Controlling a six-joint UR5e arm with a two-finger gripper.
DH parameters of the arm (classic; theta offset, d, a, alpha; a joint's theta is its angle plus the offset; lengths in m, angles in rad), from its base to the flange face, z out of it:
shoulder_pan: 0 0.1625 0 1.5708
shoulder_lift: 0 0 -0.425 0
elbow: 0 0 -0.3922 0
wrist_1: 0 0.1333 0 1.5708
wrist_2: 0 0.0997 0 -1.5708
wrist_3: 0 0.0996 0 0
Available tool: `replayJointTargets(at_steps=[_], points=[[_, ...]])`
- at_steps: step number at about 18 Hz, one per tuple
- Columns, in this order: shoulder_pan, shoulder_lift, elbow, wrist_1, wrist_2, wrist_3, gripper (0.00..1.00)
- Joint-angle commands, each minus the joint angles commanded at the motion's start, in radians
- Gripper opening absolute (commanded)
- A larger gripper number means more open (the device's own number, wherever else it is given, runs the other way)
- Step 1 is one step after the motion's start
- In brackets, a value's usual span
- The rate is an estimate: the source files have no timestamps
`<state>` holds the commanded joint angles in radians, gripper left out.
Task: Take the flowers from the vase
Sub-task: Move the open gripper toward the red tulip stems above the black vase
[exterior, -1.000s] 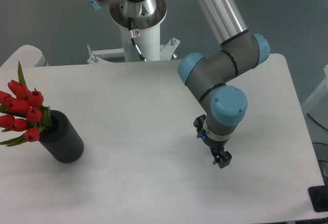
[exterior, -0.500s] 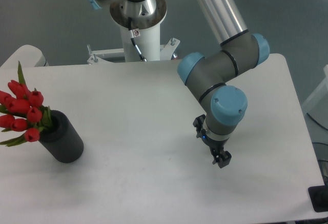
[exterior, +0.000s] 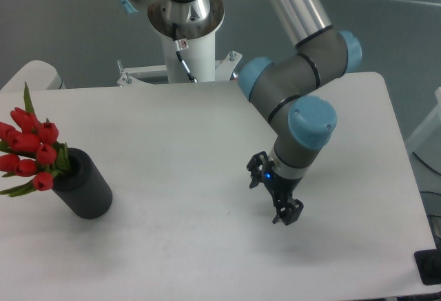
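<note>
Leftmost, red tulip buds (exterior: 29,151) bunched with green stems and narrow leaves, leaning out over the left edge of the white table (exterior: 172,136). Seated in the black cylindrical vase (exterior: 84,184), upright near the table's left edge, stems dropping into its round top hole. Just behind the bunch, a pale rounded object (exterior: 31,75) at the far left corner, too cropped to identify.

Across the middle, bare white tabletop between vase and arm, nothing lying in that stretch. Behind the table's far edge, a white pedestal (exterior: 186,36) with a metal bracket at its foot and a thin cable down its front.

Further right, UR5e arm (exterior: 296,74) reaching down from the top, silver tube, grey links, blue joint caps. Wrist tilted, pointing down and slightly left. Gripper (exterior: 284,211) hanging just above the table right of centre, well apart from the vase and flowers, a small blue light on its body. Fingers small and dark against their own shadow, spread wide open. Nothing visibly between them.

At the far lower right, a dark object (exterior: 428,266) cut off by the frame edge.
</note>
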<state>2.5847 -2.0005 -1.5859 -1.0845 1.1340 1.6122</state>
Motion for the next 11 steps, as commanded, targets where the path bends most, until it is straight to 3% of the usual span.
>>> replayJointTargets(at_steps=[8, 11], points=[[0.006, 0.172, -0.267, 0.006, -0.397, 0.002, 1.0], [0.003, 0.209, -0.328, 0.006, -0.491, 0.002, 1.0]])
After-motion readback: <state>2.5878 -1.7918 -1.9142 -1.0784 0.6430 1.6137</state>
